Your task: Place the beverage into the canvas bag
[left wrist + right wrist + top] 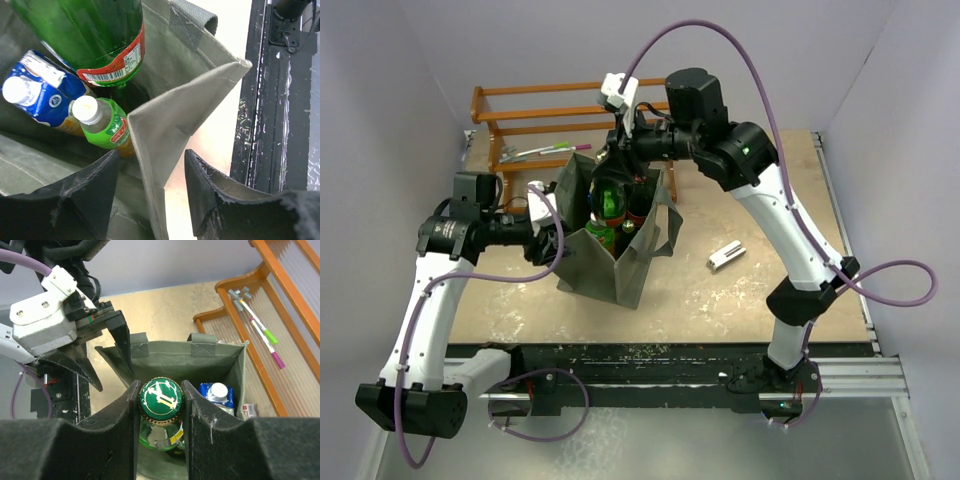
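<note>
Fabric between the parted jaws of the left pincer: a folded wall edge of the canvas bag, straddled with a gap on each side, not pinched. Just past its fingertips, inside the bag: a small green bottle with a white cap and, touching it, a blue-and-white drink, also white-capped. Right pincer closed tight on the green-and-gold cap of the big green bottle; holds it upright, body hanging straight below the fingers and through the bag's mouth, base just above the two smaller drinks. Across the mouth from the right pincer: the left pincer at the opposite wall. Off to one side of the right pincer, right beside the bag: an orange wooden rack carrying pens. Below the right arm, on the table: a small white object, near the bag.
</note>
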Controlling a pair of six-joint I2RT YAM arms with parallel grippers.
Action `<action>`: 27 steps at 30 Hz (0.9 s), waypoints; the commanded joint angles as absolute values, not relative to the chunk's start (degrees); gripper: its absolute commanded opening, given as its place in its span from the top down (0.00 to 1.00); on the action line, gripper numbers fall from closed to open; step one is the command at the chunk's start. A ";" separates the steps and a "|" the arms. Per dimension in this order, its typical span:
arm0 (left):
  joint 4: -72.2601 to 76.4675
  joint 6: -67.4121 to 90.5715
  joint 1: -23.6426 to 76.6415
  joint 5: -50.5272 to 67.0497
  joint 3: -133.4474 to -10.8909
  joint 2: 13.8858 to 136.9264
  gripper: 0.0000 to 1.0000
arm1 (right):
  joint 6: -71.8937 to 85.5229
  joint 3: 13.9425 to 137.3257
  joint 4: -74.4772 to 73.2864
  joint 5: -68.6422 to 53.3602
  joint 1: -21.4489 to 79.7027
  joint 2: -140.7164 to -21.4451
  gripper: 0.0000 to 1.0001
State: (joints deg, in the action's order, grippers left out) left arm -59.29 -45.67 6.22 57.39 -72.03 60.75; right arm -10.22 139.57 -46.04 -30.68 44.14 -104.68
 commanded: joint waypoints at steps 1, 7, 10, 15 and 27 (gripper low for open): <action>-55.34 -46.19 6.76 61.62 -69.36 59.54 0.45 | -8.03 139.25 -34.38 -31.77 44.89 -101.47 1.00; -55.08 -45.65 6.86 62.91 -67.25 56.96 0.57 | -6.87 134.91 -32.78 -32.58 45.73 -101.29 1.00; -58.63 -49.13 6.86 64.83 -68.02 56.20 0.67 | -6.68 131.86 -31.72 -33.46 46.25 -100.65 1.00; -67.06 -58.07 6.85 66.61 -70.64 57.73 0.82 | -6.48 128.94 -30.51 -36.70 47.50 -100.11 1.00; -77.41 -69.33 6.94 65.92 -73.03 61.98 0.92 | -9.88 120.37 -30.32 -40.25 49.92 -97.38 1.00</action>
State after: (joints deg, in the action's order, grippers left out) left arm -74.32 -65.25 6.52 63.77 -71.16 62.39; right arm -9.45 121.25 -38.20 -35.35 49.30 -102.78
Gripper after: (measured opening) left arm 0.092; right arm 0.357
